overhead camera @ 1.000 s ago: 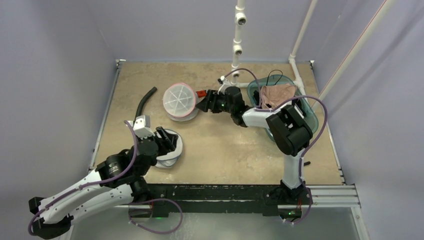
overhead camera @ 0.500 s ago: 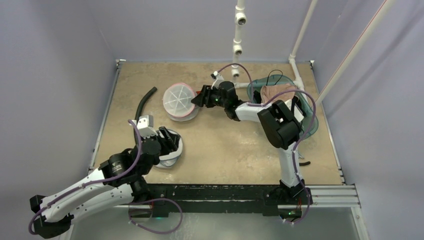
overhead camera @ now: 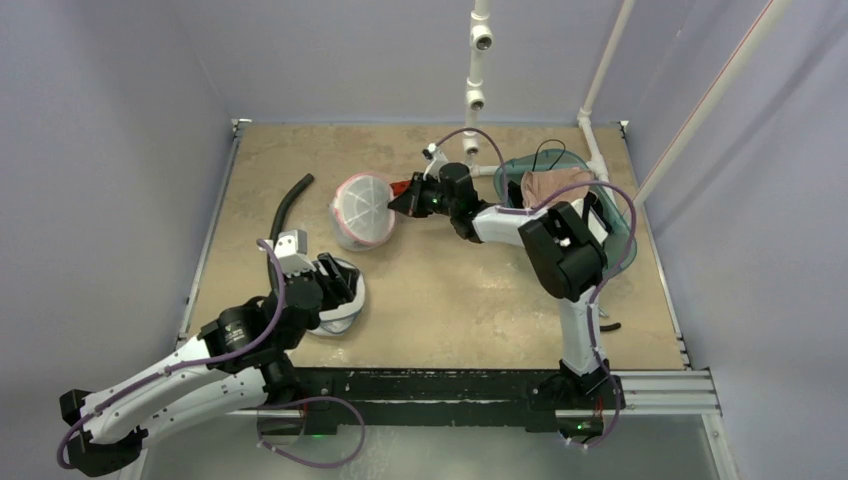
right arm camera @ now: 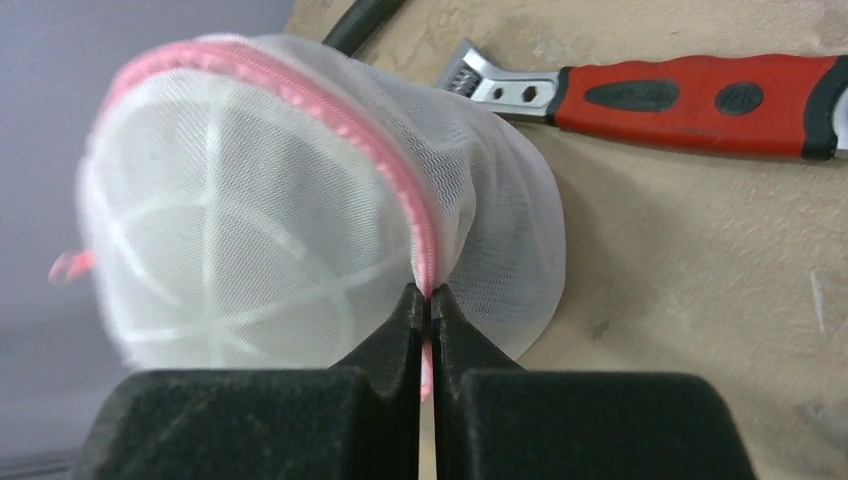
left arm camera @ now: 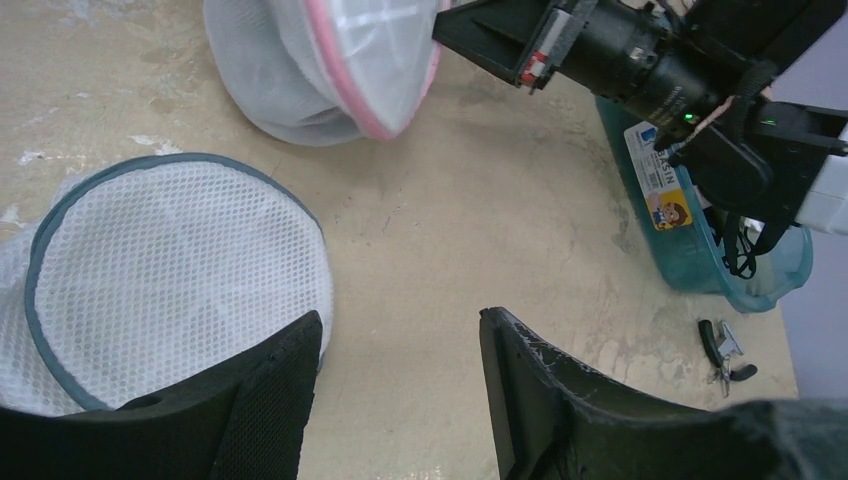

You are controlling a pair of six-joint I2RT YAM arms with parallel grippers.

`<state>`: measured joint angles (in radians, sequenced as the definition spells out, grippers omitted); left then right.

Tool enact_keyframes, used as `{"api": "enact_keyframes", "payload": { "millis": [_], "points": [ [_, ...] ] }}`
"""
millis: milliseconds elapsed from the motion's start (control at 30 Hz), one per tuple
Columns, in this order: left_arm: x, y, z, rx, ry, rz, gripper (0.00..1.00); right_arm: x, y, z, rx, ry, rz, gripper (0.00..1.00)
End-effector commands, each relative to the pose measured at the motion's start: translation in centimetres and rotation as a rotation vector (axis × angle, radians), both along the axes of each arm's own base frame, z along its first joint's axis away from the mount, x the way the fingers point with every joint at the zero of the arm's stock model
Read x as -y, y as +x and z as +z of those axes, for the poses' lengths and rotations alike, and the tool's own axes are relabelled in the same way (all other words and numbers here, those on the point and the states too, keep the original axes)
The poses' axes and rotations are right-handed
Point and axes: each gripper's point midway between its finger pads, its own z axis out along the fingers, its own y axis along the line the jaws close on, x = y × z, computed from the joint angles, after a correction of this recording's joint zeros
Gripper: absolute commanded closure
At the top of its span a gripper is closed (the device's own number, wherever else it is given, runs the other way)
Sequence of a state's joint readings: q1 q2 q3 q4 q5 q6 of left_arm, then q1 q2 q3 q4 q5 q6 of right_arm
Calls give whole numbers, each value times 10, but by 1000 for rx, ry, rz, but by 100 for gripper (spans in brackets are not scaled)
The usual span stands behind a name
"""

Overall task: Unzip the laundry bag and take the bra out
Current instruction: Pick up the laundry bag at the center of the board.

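Laundry bag (overhead camera: 362, 208) lies tipped at upper centre of the tabletop (overhead camera: 450, 300). Right pincer (overhead camera: 404, 199) pinches its pink zipper (right arm camera: 400, 180). Left pincer (left arm camera: 400, 335) is part open beside a grey-rimmed mesh bag (left arm camera: 170, 270).

The top external camera sits high above and behind the arm bases, looking steeply down on the whole tan tabletop (overhead camera: 450, 290) from well off. The left wrist camera hangs low over the near left part, facing out past the left jaws toward the far right, with a grey-rimmed white mesh pouch (left arm camera: 170, 270) close below. The right wrist camera looks leftward past the right jaws, very near the pink-trimmed white mesh laundry bag (right arm camera: 250, 230). All three views share that bag. The top and left wrist views also share the teal plastic bin (left arm camera: 700, 250).
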<state>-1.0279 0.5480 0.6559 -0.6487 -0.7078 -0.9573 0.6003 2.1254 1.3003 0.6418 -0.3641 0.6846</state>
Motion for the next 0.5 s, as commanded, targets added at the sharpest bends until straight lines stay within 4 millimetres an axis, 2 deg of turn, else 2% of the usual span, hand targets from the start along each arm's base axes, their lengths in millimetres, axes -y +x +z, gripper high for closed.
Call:
{"api": "enact_keyframes", "payload": {
  "millis": [0, 133, 300, 467],
  "points": [
    [-11, 5, 25, 54, -11, 50, 43, 2, -21, 95, 148, 87, 70, 100],
    [-26, 10, 60, 132, -25, 103, 43, 19, -39, 140, 220, 60, 75, 100],
    [-38, 14, 93, 208, -34, 149, 42, 56, -75, 160, 249, -6, 40, 100],
    [-38, 20, 110, 279, -24, 156, 40, 96, -123, 166, 266, -86, 47, 100]
  ]
}}
